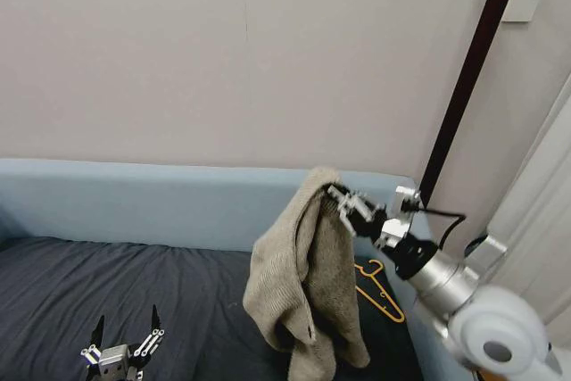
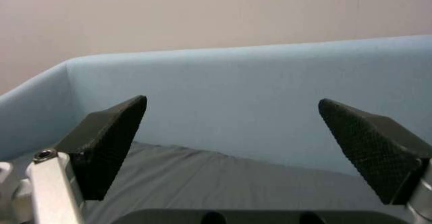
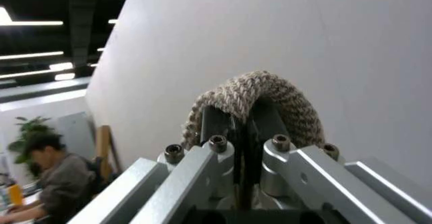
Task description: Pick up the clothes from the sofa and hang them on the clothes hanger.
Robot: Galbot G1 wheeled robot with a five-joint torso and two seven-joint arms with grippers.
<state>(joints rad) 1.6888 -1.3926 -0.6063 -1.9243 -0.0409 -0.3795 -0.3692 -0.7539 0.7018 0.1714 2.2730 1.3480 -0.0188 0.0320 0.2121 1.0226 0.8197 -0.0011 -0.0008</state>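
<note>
Beige knitted sweater [image 1: 303, 283] is pinched by the right gripper [image 1: 337, 198] and draped below it, above the light blue sofa [image 1: 134, 202]; carrying to the orange wire hanger [image 1: 379, 287] beneath is judged next; the left gripper [image 1: 125, 332] is parked wide.

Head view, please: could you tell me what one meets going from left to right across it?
Open left gripper, low over the sofa → beige knit sweater, pinched at its top by the right gripper → orange hanger lying on the seat → dark slanted pole.
</note>
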